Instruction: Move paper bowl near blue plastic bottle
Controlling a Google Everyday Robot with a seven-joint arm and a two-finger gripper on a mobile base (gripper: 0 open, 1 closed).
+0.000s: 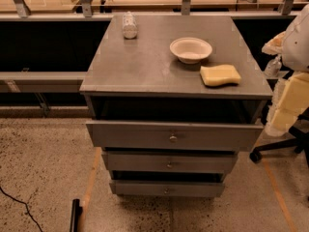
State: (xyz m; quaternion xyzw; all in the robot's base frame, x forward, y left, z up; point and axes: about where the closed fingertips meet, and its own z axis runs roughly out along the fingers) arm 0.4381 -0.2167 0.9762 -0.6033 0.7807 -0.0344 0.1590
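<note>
The paper bowl (pixel 190 49) is cream-white, shallow and upright. It sits on the grey cabinet top (pixel 145 66), right of the middle towards the back. The blue plastic bottle (pixel 129 25) is small, pale and ridged. It stands at the back left of the same top, well apart from the bowl. My gripper is in view. Its white and cream parts show at the right edge, beside the cabinet and off its top.
A yellow wavy-edged sponge (pixel 220 75) lies at the front right of the top, just in front of the bowl. The cabinet has three drawers (pixel 173 136) pulled slightly out. A small clear bottle (pixel 273 66) and a chair base (pixel 277 149) stand to the right. A railing runs behind.
</note>
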